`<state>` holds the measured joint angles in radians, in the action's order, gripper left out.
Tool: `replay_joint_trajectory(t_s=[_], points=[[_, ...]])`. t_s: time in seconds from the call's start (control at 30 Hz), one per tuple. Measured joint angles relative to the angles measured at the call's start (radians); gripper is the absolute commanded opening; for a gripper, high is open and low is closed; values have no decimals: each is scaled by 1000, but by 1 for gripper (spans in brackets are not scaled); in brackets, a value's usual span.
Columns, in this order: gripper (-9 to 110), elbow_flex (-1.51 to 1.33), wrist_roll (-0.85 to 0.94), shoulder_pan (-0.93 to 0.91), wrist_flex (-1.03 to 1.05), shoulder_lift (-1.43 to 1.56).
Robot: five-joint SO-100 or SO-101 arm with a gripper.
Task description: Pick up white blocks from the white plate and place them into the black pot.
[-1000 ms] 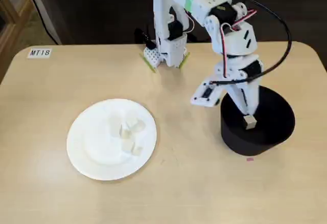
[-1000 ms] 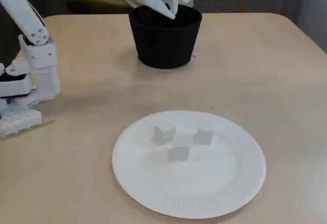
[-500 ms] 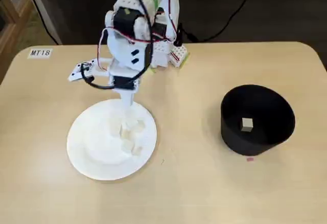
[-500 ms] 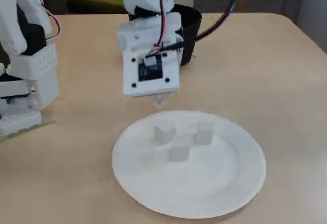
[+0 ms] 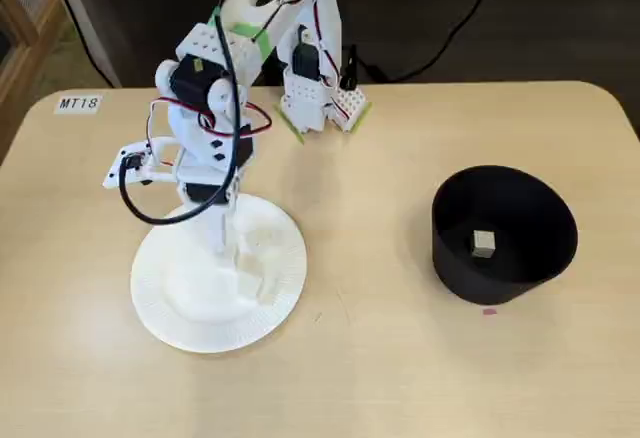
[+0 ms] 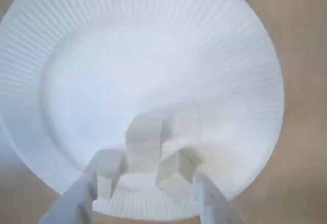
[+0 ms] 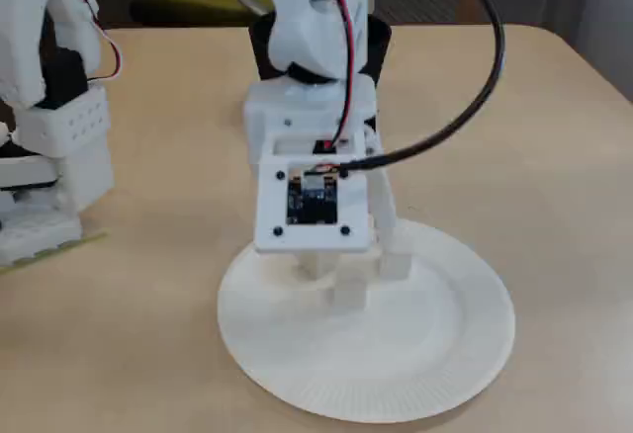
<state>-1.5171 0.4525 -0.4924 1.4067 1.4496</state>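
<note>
The pale wooden counter [image 5: 380, 358] carries everything. The white jointed arm [image 5: 215, 98] reaches down over the round white ribbed paper plate [image 5: 165, 308], which lies well apart from the matte black cylindrical pot [image 5: 505, 268] to its right in a fixed view. The gripper [image 6: 148, 196] stands with fingers apart, straddling 3 small cream cubes [image 6: 144, 142] clustered on the plate. 1 small cream cube [image 5: 483, 244] lies inside the pot.
</note>
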Motion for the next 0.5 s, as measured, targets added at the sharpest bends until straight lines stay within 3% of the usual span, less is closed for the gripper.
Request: replay_joint_trajectory(t_s=[0.5], points=[[30, 6, -84, -14, -92, -124]])
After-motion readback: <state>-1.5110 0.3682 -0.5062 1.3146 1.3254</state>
